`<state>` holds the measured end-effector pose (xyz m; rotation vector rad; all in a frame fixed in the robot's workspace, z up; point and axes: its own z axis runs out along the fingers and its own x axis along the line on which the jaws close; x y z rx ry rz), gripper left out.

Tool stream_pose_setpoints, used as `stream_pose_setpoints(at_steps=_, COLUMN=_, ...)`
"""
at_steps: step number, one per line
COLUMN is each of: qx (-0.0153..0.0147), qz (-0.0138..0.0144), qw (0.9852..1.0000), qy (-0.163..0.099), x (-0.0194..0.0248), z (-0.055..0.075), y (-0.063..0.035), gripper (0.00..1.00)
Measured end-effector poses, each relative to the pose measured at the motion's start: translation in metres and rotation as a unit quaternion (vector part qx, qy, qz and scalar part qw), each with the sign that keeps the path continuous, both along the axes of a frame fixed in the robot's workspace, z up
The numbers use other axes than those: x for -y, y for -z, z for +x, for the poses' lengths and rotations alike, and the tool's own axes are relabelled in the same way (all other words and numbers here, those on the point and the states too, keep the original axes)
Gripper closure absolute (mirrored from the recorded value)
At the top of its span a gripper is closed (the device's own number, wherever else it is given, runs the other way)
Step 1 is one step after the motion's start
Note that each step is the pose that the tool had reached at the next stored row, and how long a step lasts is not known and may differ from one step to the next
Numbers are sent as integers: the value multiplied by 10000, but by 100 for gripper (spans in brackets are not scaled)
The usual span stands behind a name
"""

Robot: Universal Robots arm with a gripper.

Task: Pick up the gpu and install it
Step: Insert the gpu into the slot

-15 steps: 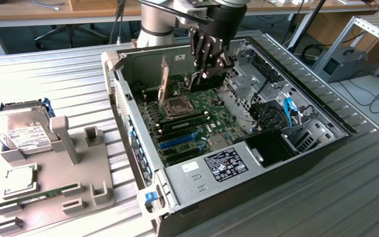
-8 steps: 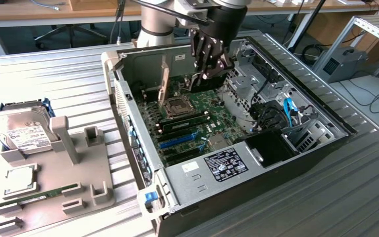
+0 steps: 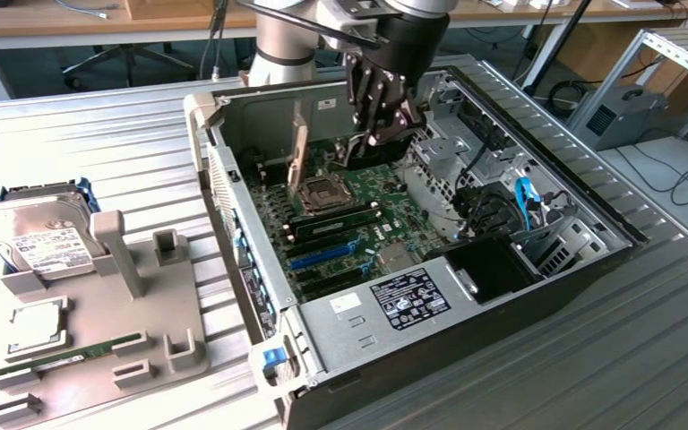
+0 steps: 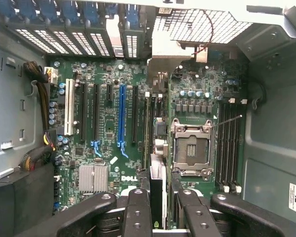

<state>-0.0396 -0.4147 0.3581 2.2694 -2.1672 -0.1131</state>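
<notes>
Black claw (image 4: 159,207) grips the thin gpu (image 4: 158,173) (edge-on) above green motherboard (image 4: 108,123).

Even, diffuse light from above fills the exterior view; the ribbed metal tabletop (image 3: 105,152) shines pale with soft glare, and shadows are faint. Inside the computer case (image 3: 236,193) the far corner sits darker. In the wrist view the motherboard (image 4: 113,133) is evenly lit and fairly crisp, while the gripper (image 4: 158,207) fingers (image 4: 137,212) up close are dark and softly blurred.
</notes>
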Motion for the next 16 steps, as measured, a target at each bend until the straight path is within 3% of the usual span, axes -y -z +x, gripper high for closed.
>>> stream_pose_setpoints(at_steps=16, qx=0, qz=-1, qw=10000, qy=0, x=27, z=0, y=35, gripper=74)
